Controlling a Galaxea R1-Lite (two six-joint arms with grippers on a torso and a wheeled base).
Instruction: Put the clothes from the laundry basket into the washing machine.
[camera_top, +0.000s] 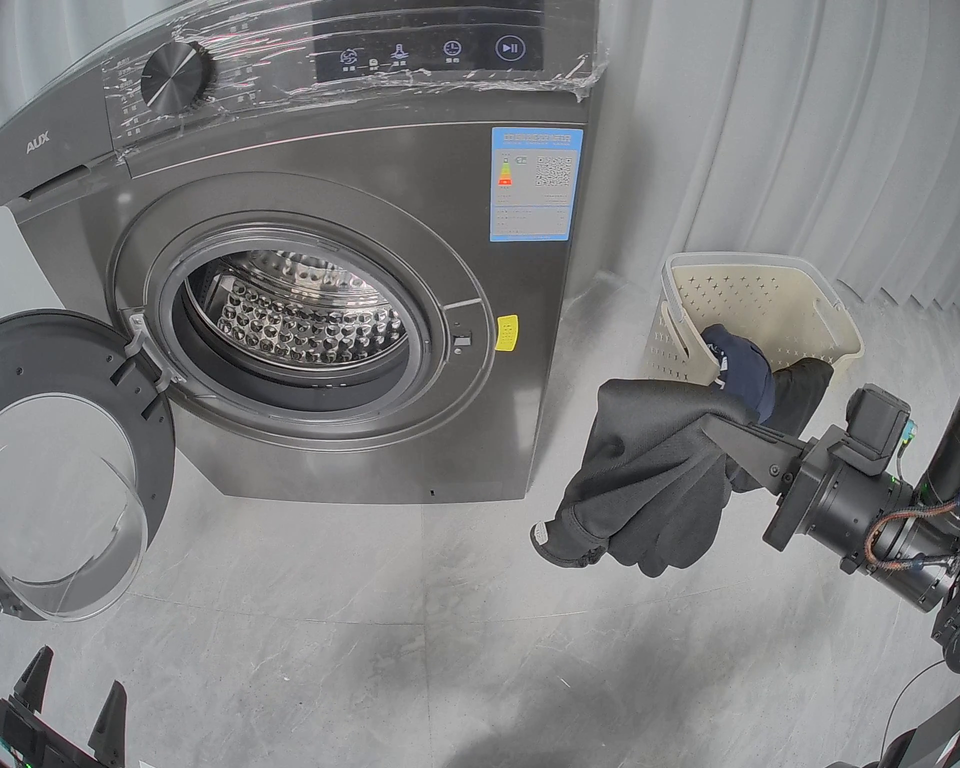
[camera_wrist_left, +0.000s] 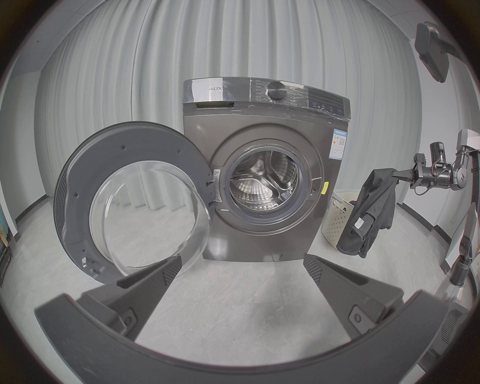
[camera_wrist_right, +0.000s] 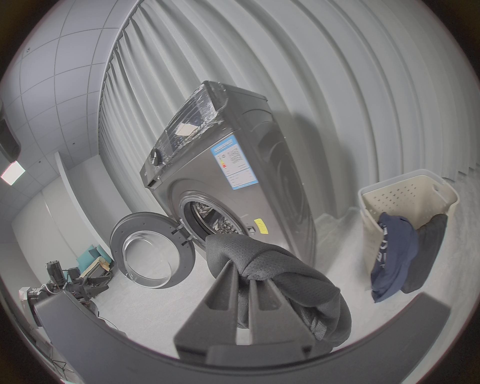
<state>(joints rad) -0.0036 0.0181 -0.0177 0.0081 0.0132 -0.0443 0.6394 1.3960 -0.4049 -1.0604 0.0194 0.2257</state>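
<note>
Holding a dark garment (camera_top: 650, 470) clamped in our right gripper (camera_top: 715, 428) between laundry basket (camera_top: 760, 268) and open washing machine (camera_top: 400, 170), we see its drum (camera_top: 300, 315) bare; two more clothes (camera_top: 742, 365) drape the basket, left gripper (camera_wrist_left: 239, 264) spread

The right tool (camera_top: 712, 426) is held out in the air, its two fingers closed on a dark garment (camera_top: 650, 470) that drapes over them and hangs in folds below. Behind the tool, the right wrist (camera_top: 850, 495) and forearm run back from the fingertips in a nearly level line, dipping slightly. A small camera block (camera_top: 878, 415) sits on top of the wrist. The left tool (camera_top: 76, 676) is low and drawn back, well apart from the right tool. Its two fingers (camera_wrist_left: 160, 280) are spread wide, with the tips pointing forward.
</note>
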